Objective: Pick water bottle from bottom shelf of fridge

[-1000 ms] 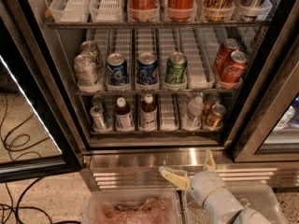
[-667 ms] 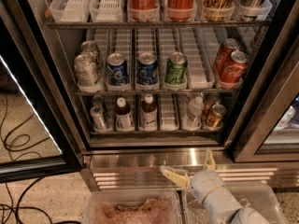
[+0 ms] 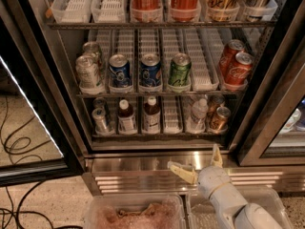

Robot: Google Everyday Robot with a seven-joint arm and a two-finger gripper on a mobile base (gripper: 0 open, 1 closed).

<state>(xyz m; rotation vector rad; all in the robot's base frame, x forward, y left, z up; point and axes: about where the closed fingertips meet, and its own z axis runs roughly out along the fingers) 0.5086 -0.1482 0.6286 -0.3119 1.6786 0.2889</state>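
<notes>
Hardly anything has moved since a second ago: in the one camera view the gripper [image 3: 193,157] has only crept a little toward the fridge, low in front of the fridge [image 3: 259,89] at the level of its shiny steel base [image 3: 138,165]. Its two pale fingers are spread wide apart and hold nothing. That small shift suggests the reach has only just begun (the arm is moving slowly toward the fridge).

The water bottle [image 3: 198,113] stands upright toward the right end of the bottom shelf [image 3: 162,134], above and slightly back from the gripper. A gold can [image 3: 220,119] stands just beside it on the right, and an empty white lane [image 3: 171,113] lies on its left. Two brown bottles [image 3: 139,117] stand further left, well apart from it.

Room is tight overhead, since the rack of blue and green cans [image 3: 150,70] hangs close above the cap. I judge the freest approach to be straight in from the front, up over the shelf's front rail, with one finger slipping into the empty lane and the other squeezing between the bottle and the gold can.
</notes>
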